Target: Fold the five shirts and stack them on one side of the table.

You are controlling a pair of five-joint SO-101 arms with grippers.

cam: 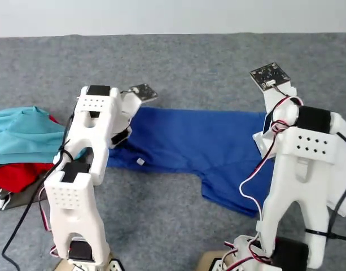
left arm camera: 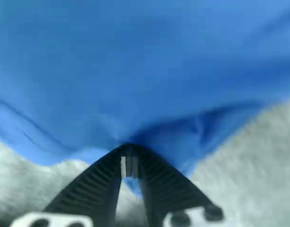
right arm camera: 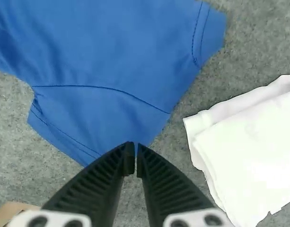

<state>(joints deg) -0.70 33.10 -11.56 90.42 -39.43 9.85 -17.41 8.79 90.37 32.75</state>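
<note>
- High view: the grey table [cam: 218, 68] lies under everything, and the blue shirt [cam: 201, 141] is spread flat across its middle, one sleeve pointing toward the arms' bases.
- Left arm [cam: 85, 147] stands over the blue shirt's left edge; right arm [cam: 299, 169] stands over its right end.
- Teal shirt [cam: 26, 135] lies crumpled to the left of the blue shirt, on top of a red shirt [cam: 14, 175]; both are apart from the blue one.
- White shirt [right arm camera: 249, 156] lies folded just beside the blue shirt's sleeve, not touching it.
- Left gripper [left arm camera: 129, 165] is clamped on the blue shirt's edge, with cloth bunched around its tips.
- Right gripper [right arm camera: 131, 158] has its jaws closed, tips at the sleeve hem, with no cloth visibly between them.
</note>
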